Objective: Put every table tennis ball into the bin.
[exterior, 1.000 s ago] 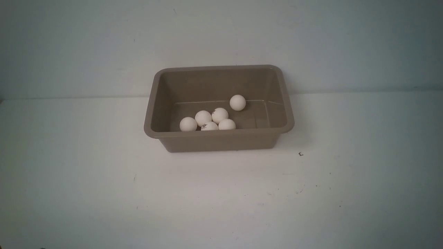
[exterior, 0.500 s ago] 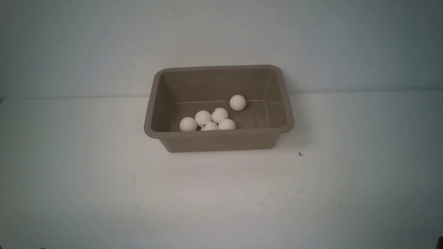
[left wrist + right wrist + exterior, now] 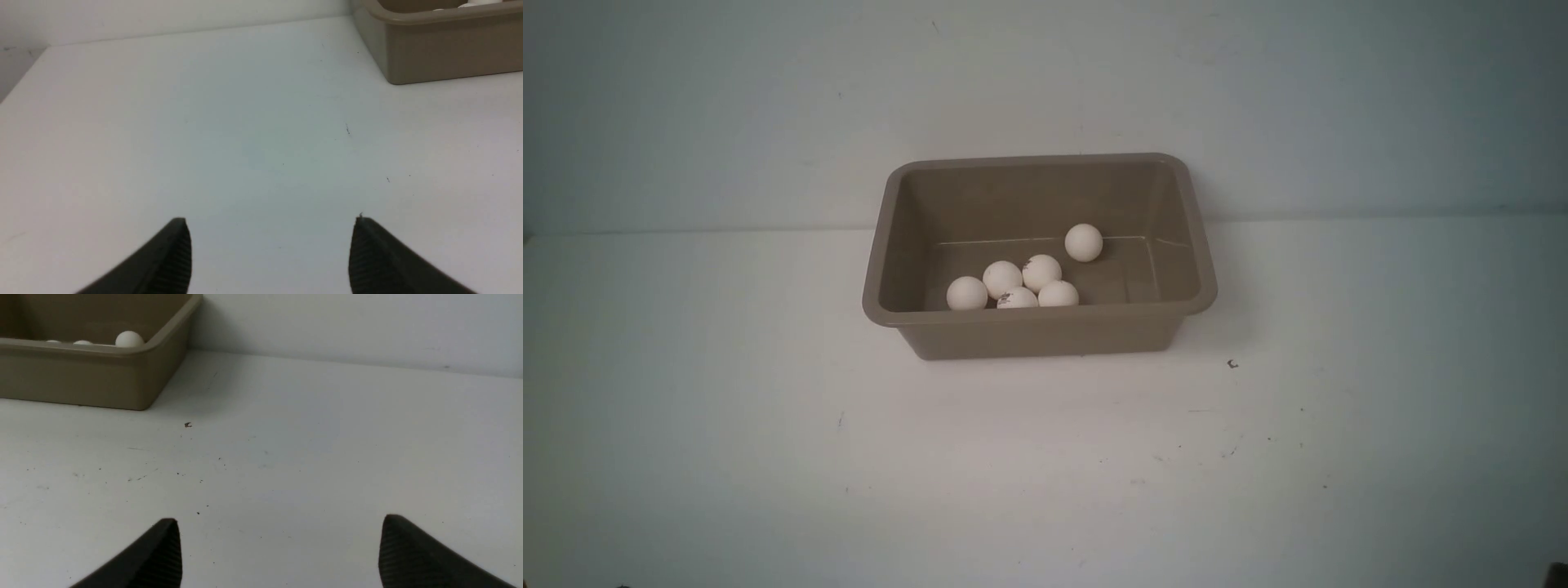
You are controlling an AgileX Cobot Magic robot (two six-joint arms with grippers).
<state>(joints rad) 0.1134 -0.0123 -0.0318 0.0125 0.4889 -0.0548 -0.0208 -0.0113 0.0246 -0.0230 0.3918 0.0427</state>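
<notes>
The taupe bin (image 3: 1037, 331) stands in the middle of the white table, near the back wall. Several white table tennis balls lie inside it: a cluster (image 3: 1013, 286) at the front left of its floor and a single ball (image 3: 1084, 242) further back. In the front view only the grippers' tips show, at the bottom corners. My left gripper (image 3: 269, 222) hovers open over bare table, with the bin (image 3: 445, 57) well ahead of it to one side. My right gripper (image 3: 280, 520) is open and holds nothing, with the bin (image 3: 90, 379) and three balls (image 3: 129, 339) far ahead.
The white table (image 3: 768, 457) runs wide on both sides of the bin and in front of it. A pale wall (image 3: 686, 122) closes the back edge. A small dark speck (image 3: 1232, 364) lies right of the bin.
</notes>
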